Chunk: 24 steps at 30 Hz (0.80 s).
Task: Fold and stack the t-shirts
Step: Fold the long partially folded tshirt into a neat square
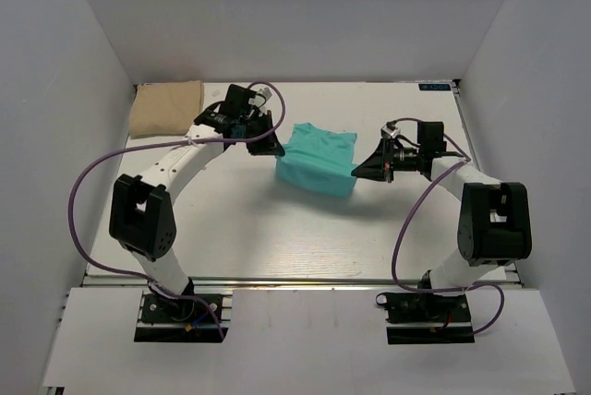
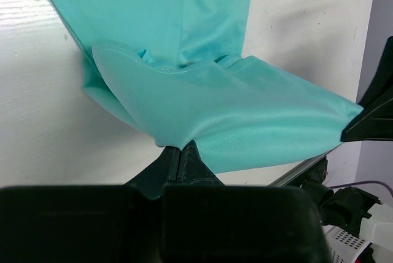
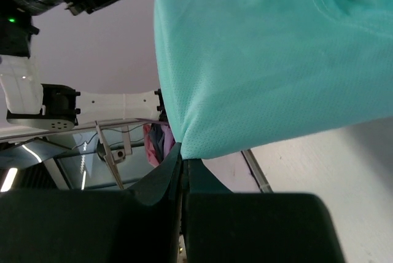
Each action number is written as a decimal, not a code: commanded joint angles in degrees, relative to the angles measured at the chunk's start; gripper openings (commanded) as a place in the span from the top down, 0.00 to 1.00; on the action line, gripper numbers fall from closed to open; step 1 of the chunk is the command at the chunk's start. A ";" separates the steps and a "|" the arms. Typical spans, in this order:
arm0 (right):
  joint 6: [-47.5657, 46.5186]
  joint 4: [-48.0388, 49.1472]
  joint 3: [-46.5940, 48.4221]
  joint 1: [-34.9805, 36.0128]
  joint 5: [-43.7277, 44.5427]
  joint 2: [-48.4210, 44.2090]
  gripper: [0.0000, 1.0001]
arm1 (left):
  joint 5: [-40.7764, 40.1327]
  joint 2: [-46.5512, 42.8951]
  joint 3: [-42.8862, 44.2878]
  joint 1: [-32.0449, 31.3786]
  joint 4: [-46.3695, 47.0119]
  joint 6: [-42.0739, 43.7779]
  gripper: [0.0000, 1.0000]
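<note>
The teal-green t-shirt (image 1: 319,160) hangs partly folded between my two grippers over the middle of the table. My left gripper (image 1: 274,148) is shut on its left edge; in the left wrist view the cloth (image 2: 202,109) runs up from the closed fingertips (image 2: 180,147). My right gripper (image 1: 360,172) is shut on its right edge; in the right wrist view the cloth (image 3: 264,60) rises from the closed tips (image 3: 183,158). The tan-beige t-shirt (image 1: 166,107) lies folded at the table's far left corner, apart from both grippers.
White walls close in the table on the left, back and right. The table's front edge (image 1: 295,281) runs by the arm bases. Purple cables loop beside each arm.
</note>
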 commanded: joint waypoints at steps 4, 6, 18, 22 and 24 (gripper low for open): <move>4.57 9.49 6.82 -1.47 -1.81 3.67 1.00 | 1.67 6.65 7.12 2.32 4.62 -0.43 1.00; 5.10 9.94 8.58 -1.90 -1.98 5.08 1.00 | 1.67 9.81 10.72 2.85 4.63 0.19 1.00; 23.74 34.98 20.26 -2.17 -3.83 23.80 1.00 | 7.21 24.32 25.58 7.41 6.38 -1.22 1.00; 23.39 33.32 28.79 -4.45 -1.29 30.73 1.00 | 13.26 30.90 32.24 8.56 10.94 -1.83 0.90; 23.13 32.18 34.04 -4.63 0.03 35.82 0.79 | 13.88 33.54 34.19 8.56 13.58 -3.67 0.84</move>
